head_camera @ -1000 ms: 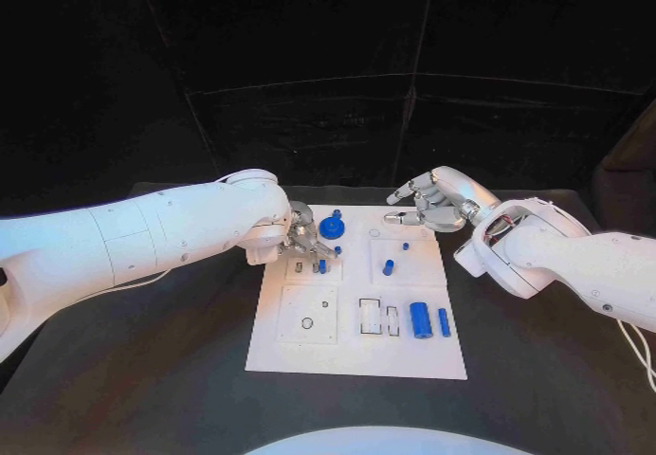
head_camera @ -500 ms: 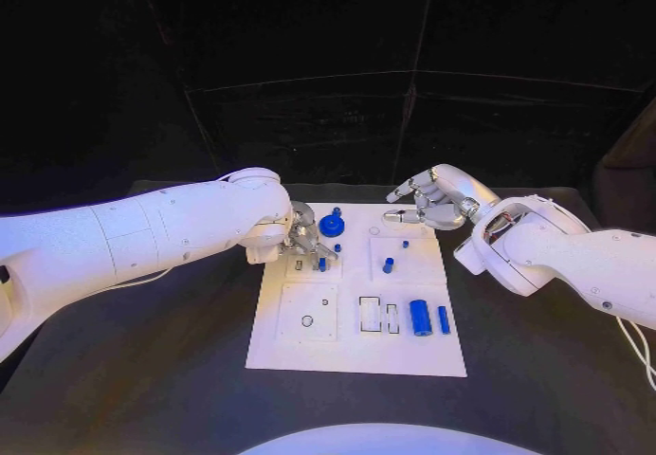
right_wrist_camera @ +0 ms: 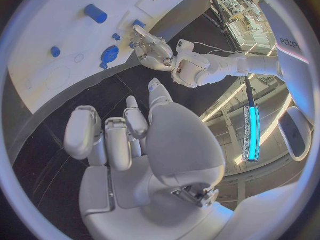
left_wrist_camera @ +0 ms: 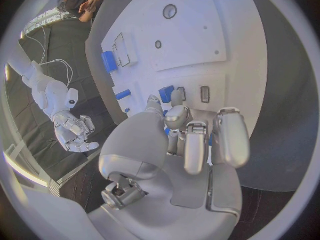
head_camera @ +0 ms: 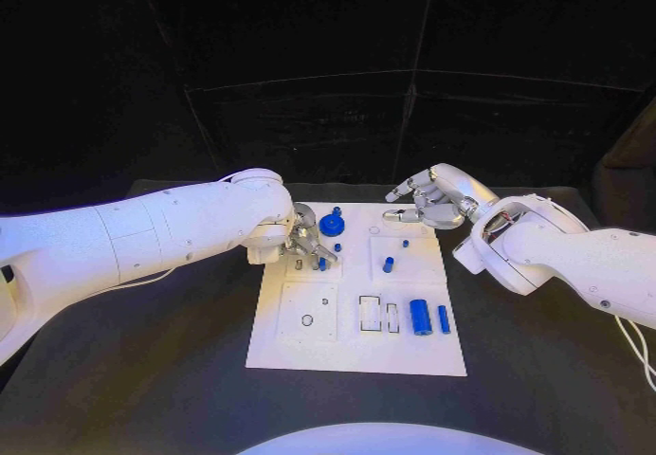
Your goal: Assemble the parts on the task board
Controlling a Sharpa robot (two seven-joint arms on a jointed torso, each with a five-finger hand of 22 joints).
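The white task board lies mid-table. My left hand hovers low over its far left corner, beside a round blue part. In the left wrist view the thumb and a fingertip sit either side of a small blue peg, pinching it at the board. My right hand hangs over the far right corner with its fingers loosely bent and apart, holding nothing. A short blue peg stands mid-board. A blue cylinder and a thin blue bar lie near the right edge.
Several unfilled slots and holes mark the near half of the board, among them a rectangular slot and a small ring hole. Black table surrounds the board on every side. The right wrist view shows my left hand by the round blue part.
My left hand's fingers have shifted slightly at the pegs on the far left of the board. The right hand has barely moved.
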